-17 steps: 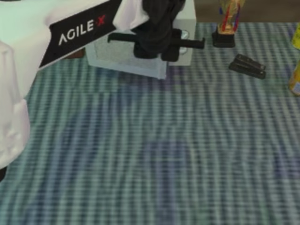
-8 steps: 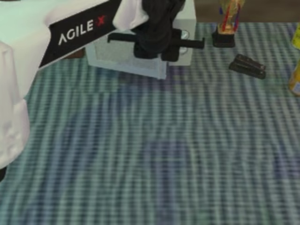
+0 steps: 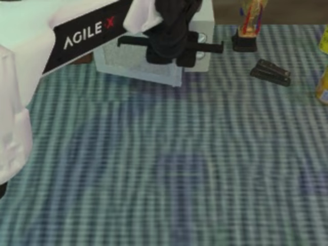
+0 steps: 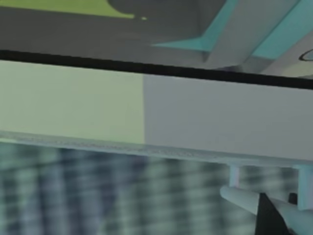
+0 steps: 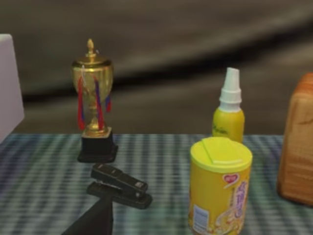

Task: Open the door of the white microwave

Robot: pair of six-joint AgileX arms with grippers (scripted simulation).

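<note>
White microwave [image 3: 205, 20]: at 12 o'clock on our table, door [image 3: 141, 64] swung slightly ajar. Left gripper [image 3: 171, 51]: over the door front; whether its fingers are apart we cannot tell. Right of it: trophy [image 5: 94, 105], black stapler [image 3: 270, 72], yellow canister [image 5: 220, 186].

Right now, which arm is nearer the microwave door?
Left. Its claw sits right over the front of the white microwave, at the door. The right arm is out of the top view, off by the trophy side.
</note>
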